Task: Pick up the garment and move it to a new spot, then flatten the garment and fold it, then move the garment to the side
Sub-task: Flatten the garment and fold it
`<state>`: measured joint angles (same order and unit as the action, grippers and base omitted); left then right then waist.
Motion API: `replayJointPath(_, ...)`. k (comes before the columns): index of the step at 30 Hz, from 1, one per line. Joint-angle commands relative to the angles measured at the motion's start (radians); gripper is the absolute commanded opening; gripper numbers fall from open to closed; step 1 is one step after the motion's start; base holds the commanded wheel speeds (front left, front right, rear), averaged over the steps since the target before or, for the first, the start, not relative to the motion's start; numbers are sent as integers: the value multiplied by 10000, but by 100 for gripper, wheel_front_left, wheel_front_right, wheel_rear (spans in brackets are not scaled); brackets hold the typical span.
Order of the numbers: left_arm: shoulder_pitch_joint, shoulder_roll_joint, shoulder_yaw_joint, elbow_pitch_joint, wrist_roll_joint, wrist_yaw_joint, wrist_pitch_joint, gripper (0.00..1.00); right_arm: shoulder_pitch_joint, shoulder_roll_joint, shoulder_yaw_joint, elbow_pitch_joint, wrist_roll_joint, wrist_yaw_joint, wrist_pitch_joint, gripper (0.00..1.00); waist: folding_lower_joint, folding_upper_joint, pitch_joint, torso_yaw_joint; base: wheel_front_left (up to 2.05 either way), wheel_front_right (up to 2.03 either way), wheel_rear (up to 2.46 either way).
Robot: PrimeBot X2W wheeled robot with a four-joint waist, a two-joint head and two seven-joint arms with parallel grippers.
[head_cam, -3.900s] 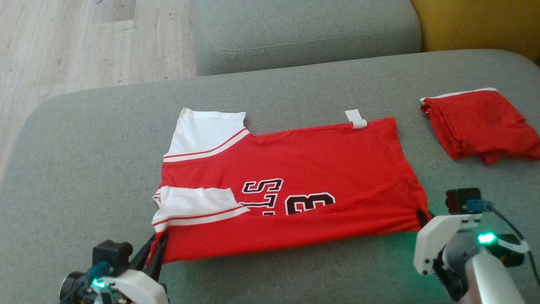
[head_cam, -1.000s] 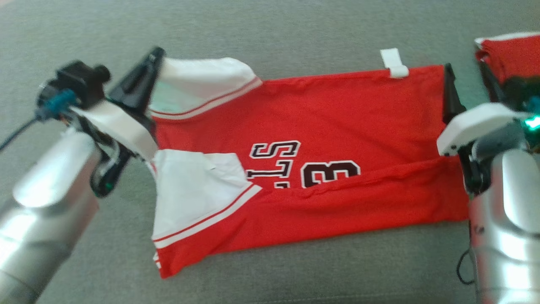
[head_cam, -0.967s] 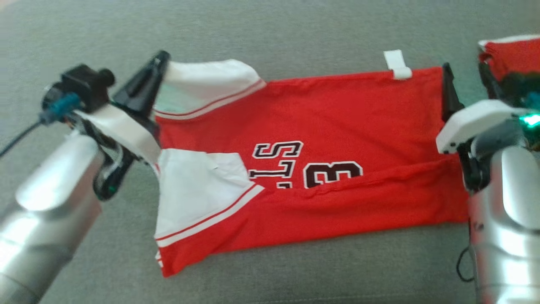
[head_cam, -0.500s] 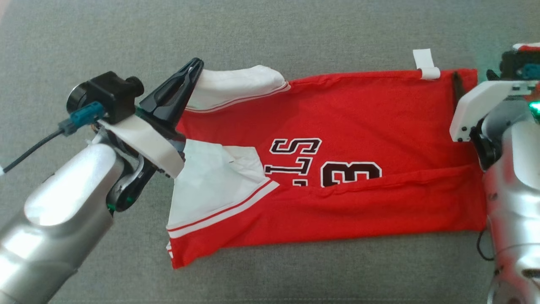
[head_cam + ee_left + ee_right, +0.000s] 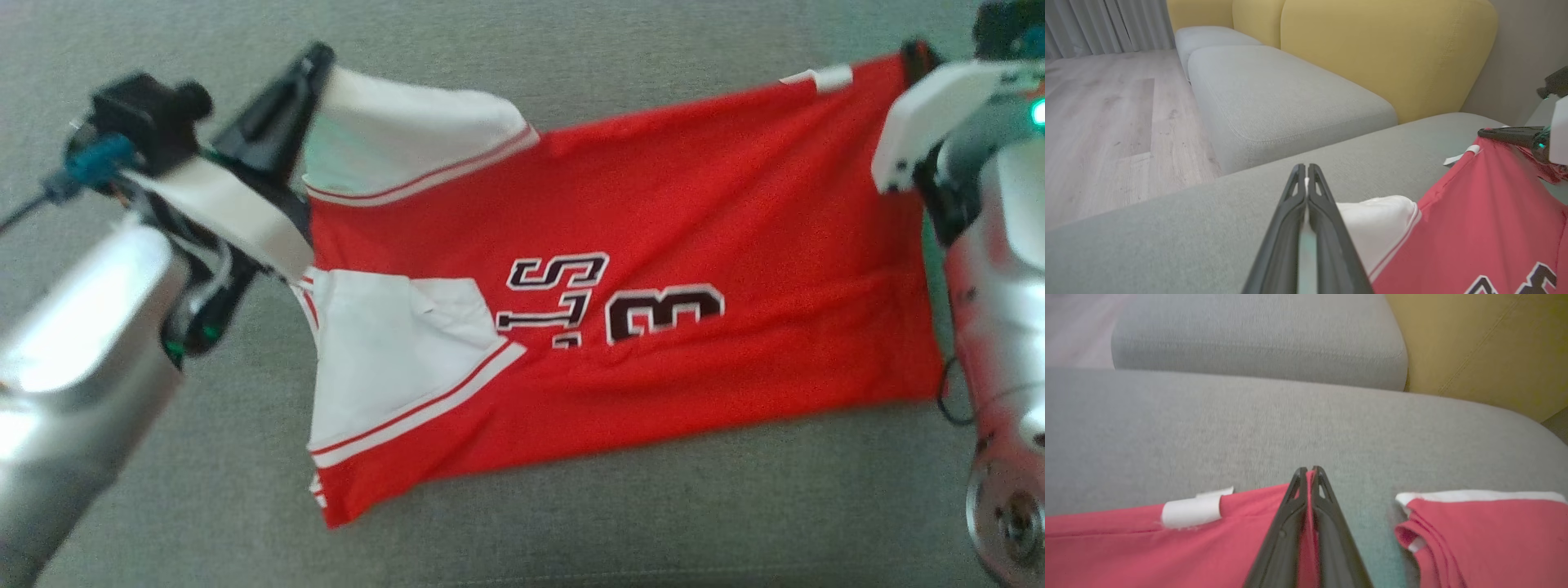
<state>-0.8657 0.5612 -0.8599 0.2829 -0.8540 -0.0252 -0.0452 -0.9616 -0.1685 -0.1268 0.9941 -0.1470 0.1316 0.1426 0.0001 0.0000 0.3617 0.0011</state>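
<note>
Sitting near the held garment [image 5: 653,204] is another folded shirt [image 5: 1490,539].

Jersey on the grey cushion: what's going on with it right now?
Both grippers are shut on the red jersey along its far edge: the left gripper on the white sleeve, the right gripper on the hem corner. That edge looks lifted off the grey cushion, while the near edge lies on it. A folded red garment lies nearby.
</note>
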Motion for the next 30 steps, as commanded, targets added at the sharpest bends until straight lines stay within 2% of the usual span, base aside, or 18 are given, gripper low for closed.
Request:
replayJointPath(1, -690, 505, 649, -46, 12, 47, -39, 0, -592, 38, 224, -282, 175, -9, -240, 0, -1, 0, -3, -116, 0, 0, 0)
replayJointPath(7, -1879, 514, 880, 1208, 392, -66, -268, 0, -1583, 281, 845, -91, 1182, -9, -1057, 0, -1, 0, 173, -496, 0, 0, 0)
replayJointPath(17, -3734, -306, 684, 3498, 1379, -440, -1488, 0, -2584, 369, 1411, 308, 2330, -9, -2415, 0, -1, 0, 407, -683, 0, 0, 0)
replayJointPath(24, -3455, -848, 400, 4415, 1346, -779, -1887, 0, -2213, 155, 1748, 873, 2938, -9, -2883, 0, -1, 0, 132, -521, 0, 0, 0)
replayJointPath(30, -2610, -986, 100, 4576, 1143, -966, -2045, 0, -1533, -129, 2292, 1246, 3703, -9, -2974, 0, -1, 0, -373, -281, 0, 0, 0)
